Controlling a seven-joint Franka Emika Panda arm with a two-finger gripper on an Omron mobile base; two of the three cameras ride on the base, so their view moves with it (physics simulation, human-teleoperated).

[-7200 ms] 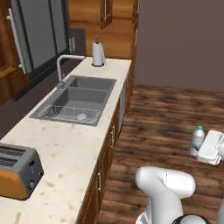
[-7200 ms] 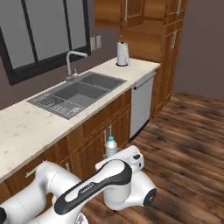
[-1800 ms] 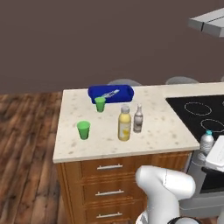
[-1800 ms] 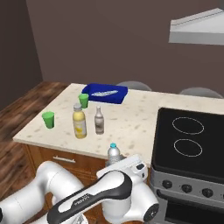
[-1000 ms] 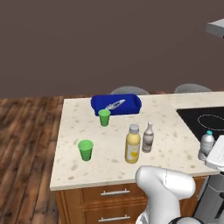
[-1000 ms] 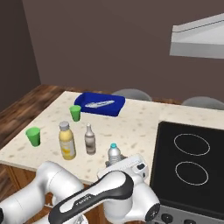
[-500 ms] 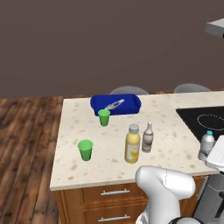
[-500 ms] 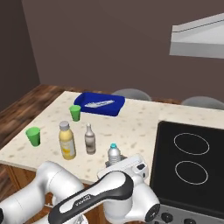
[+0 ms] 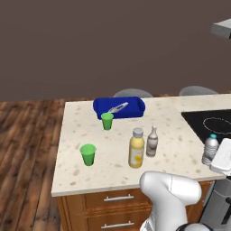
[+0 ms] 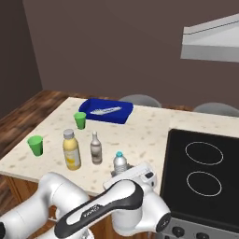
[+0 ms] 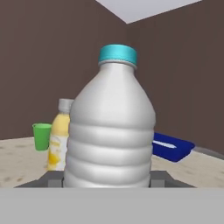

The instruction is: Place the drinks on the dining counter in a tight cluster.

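Water bottle [image 11: 109,127], clear body with blue cap, stands upright between the two dark fingers [image 11: 54,178] in the hand view; a fingertip shows at each side of its base, pressed against it, so the fingers are clenched on the bottle. In the left base view the same water bottle [image 9: 210,149] sits at the right side of the frame, just beside the white hand housing, over the near edge of the surface [image 9: 90,173] next to the black cooktop [image 9: 212,125]. In the right base view the water bottle [image 10: 120,163] rises just above the white hand, close to the near edge of the surface [image 10: 144,130] and left of the cooktop [image 10: 200,172]. Whether its base touches the stone I cannot tell.

Yellow juice bottle [image 9: 136,148], white cap, upright, toward the near edge of the surface, roughly mid-width. Slim brownish bottle [image 9: 152,141] upright just beside it, on the cooktop side; small gap between the two, not touching. Water bottle is well apart from that pair, toward the cooktop.

Two green cups: one [image 9: 88,154] near the left edge, one [image 9: 107,121] further back, just in front of a blue tray [image 9: 119,107] that lies at the far edge. A pale object lies in the tray; too small to identify.
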